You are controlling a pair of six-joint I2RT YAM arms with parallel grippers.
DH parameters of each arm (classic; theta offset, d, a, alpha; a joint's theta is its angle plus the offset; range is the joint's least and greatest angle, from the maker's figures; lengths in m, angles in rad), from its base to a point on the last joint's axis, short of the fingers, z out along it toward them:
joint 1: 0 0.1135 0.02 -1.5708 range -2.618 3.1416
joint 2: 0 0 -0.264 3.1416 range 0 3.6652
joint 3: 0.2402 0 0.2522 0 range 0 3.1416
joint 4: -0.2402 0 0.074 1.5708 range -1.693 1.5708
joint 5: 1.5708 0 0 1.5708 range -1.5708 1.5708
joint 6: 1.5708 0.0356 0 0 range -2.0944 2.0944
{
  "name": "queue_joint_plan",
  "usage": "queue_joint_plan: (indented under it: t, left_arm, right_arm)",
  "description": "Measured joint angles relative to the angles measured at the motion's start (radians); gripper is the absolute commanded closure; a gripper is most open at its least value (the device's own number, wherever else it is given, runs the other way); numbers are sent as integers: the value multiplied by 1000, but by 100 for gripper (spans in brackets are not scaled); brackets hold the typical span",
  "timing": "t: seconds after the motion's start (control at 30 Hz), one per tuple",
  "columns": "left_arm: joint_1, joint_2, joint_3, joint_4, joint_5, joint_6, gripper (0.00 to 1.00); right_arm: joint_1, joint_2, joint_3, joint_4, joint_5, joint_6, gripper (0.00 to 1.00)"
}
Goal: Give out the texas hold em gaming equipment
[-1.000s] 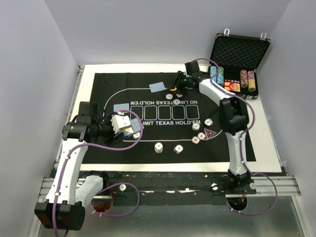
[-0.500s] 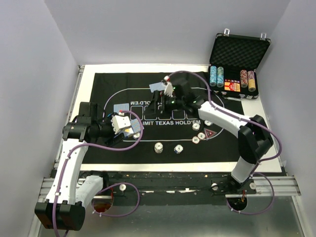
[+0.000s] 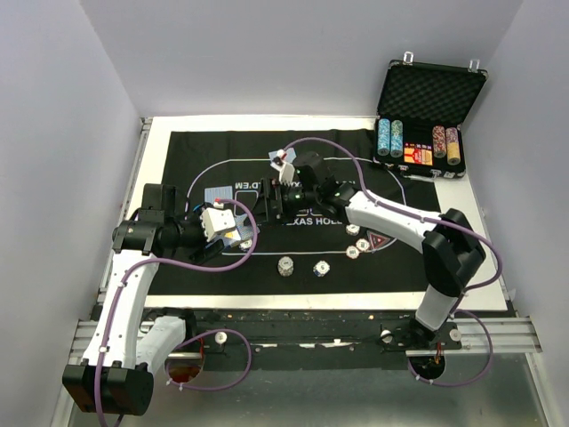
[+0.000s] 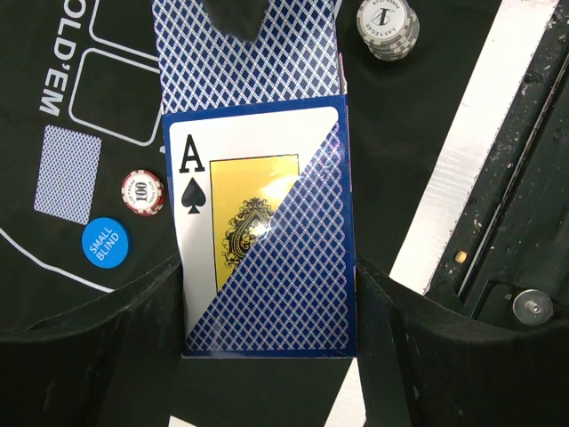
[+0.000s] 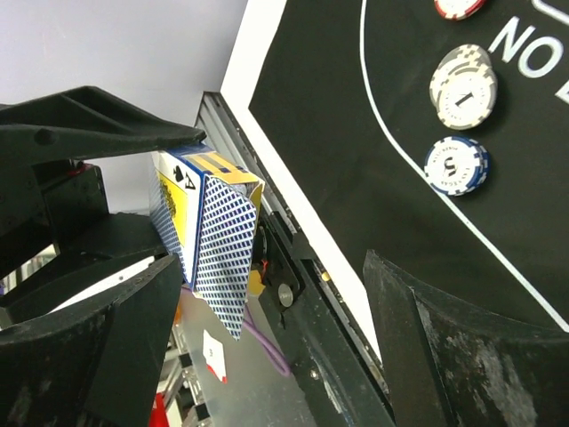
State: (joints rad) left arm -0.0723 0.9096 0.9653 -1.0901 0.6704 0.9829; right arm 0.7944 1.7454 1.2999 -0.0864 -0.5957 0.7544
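Blue card box [image 4: 293, 258]: clenched in the left tool [image 4: 267, 294].
Right tool [image 5: 267, 285]: spread wide, nothing is held.
Cards [image 4: 249, 62]: seen poking out of the box.

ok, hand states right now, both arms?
Left hand: closed, holding the deck box.
Right hand: open, holding nothing.

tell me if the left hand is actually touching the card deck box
Touching. The left wrist view shows the deck box clamped between the two fingers of the left hand, each side edge pressed against a finger with no gap.
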Motion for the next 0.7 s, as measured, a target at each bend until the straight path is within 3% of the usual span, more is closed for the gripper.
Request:
queue_joint_plan:
  t: [0.7]
  left_arm:
    - [0,0,0,-3,-1,0,53]
  right_arm:
    - [30,19,-27,64,-10,62,58]
